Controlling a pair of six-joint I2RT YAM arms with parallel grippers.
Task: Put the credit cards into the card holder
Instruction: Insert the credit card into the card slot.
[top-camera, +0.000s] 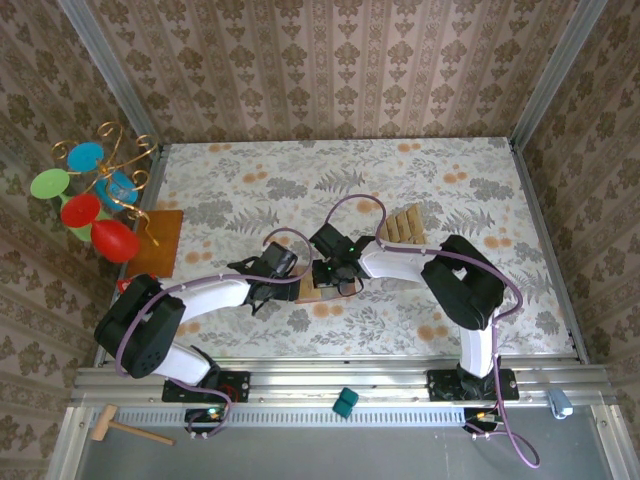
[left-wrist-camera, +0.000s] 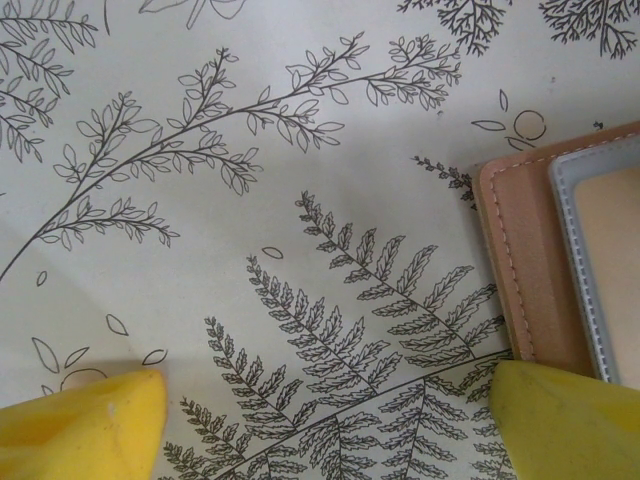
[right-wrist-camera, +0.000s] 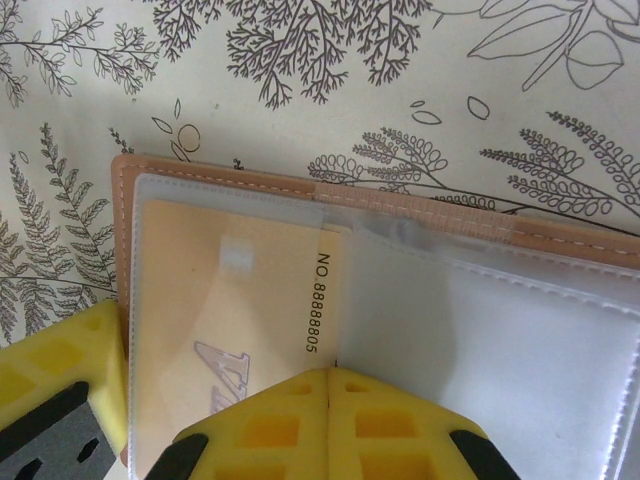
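Left hand (left-wrist-camera: 320, 430) spread wide, low over desk (left-wrist-camera: 250, 150), just left of card holder (left-wrist-camera: 520, 270). Holder open flat, one credit card (right-wrist-camera: 230, 300) inside clear sleeve (right-wrist-camera: 500, 330). Right hand (right-wrist-camera: 330, 400) pressed together on sleeve. Spare credit cards (top-camera: 405, 225) fanned farther right.

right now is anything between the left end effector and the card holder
Nothing visible does. The left end effector is open over bare tablecloth, and the card holder lies right beside one of its fingers.

Bright even lighting; soft shadows; wrist views sharp, near yellow edges slightly blurred.
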